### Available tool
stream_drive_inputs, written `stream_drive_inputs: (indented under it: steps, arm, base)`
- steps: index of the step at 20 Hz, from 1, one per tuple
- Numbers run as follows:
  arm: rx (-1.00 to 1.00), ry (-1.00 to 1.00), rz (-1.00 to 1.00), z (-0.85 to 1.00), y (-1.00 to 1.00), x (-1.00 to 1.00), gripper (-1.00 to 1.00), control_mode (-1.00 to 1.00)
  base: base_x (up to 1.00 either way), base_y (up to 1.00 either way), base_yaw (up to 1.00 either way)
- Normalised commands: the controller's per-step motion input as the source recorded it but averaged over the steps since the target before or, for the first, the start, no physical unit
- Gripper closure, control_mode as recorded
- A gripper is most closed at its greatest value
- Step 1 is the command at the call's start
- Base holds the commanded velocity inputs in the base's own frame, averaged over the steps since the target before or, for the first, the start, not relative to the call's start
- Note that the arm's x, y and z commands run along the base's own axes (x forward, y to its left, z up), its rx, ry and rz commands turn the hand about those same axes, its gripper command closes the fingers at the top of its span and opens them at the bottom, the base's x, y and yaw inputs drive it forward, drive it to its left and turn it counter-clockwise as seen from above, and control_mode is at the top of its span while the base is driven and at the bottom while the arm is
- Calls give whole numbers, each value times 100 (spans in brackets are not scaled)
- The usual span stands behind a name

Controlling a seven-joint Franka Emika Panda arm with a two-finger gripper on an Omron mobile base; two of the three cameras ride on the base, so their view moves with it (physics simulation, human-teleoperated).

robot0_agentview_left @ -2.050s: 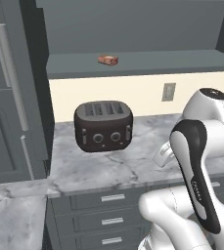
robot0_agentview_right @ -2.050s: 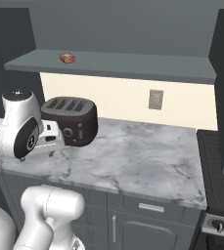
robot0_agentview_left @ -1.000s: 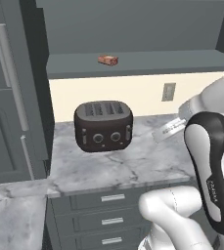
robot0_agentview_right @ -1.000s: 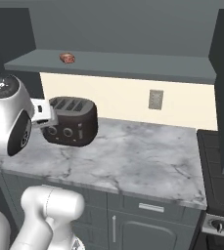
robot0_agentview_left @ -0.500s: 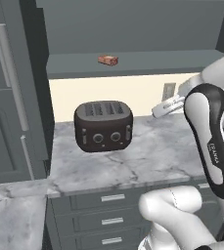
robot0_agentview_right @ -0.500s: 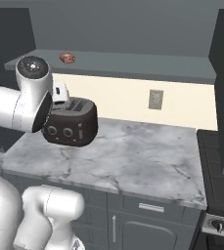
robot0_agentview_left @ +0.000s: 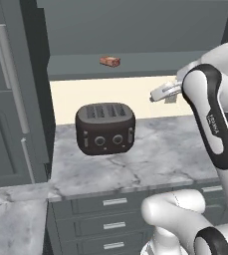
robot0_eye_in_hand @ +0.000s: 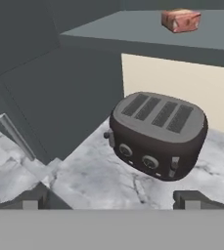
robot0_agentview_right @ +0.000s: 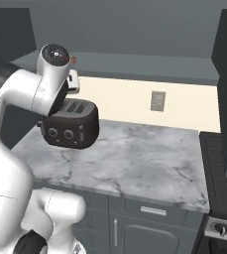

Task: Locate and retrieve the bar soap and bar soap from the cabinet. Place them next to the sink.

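A reddish-brown bar soap (robot0_agentview_left: 109, 61) with a paler face lies on the shelf board of the dark grey cabinet (robot0_agentview_left: 150, 67). From the hand view the bar soap (robot0_eye_in_hand: 181, 20) sits at the upper right on the cabinet shelf (robot0_eye_in_hand: 108, 36). In the right base view the arm's joint covers most of the bar soap (robot0_agentview_right: 74, 60). My gripper (robot0_agentview_left: 153, 96) hangs in the air just below shelf height, right of the soap and well short of it. It (robot0_eye_in_hand: 111, 201) is open, its fingertips (robot0_eye_in_hand: 33, 199) wide apart with nothing between them. The sink is out of view.
A dark four-slot toaster (robot0_agentview_left: 105, 129) stands on the marble counter (robot0_agentview_left: 155, 159) under the shelf. A wall outlet (robot0_agentview_right: 158, 101) is on the cream backsplash. Grey drawers (robot0_agentview_left: 114, 201) run below the counter. A tall grey unit with long handles (robot0_agentview_left: 8, 99) stands left, a stove (robot0_agentview_right: 219, 198) right.
The arm has swung up from counter level. The hand has risen from beside the toaster to just under the shelf, pointing left toward the soap. The soap and toaster have stayed put.
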Motion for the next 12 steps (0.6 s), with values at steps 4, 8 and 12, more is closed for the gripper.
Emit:
stream_drive_inputs:
  steps: [4,8,12]
  arm:
    - [0,0,1,13,-1,61,-100,-100]
    - [9,-2,5,0,-2,62,-100,-100]
    - [15,-4,10,1,0,60,-100,-100]
  base:
    - [0,0,0]
    - [0,0,0]
    - [0,0,0]
